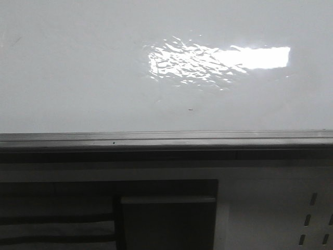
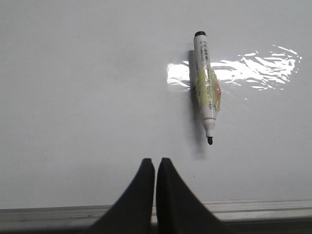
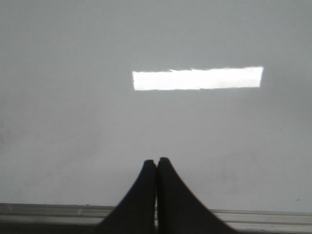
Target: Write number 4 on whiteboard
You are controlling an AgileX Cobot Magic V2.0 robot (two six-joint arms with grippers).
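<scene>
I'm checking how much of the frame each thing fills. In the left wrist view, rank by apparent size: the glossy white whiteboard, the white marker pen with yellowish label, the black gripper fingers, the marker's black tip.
1. Glossy white whiteboard, largest by far.
2. Black left gripper fingers, enlarged by nearness to the camera.
3. White marker pen with yellowish label.
4. Marker's black tip, smallest.

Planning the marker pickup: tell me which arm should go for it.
Left. The uncapped marker lies on the whiteboard just ahead of the left hand, whose fingers are closed and empty. The right hand, also closed, faces only bare board; no marker shows in its view.
</scene>
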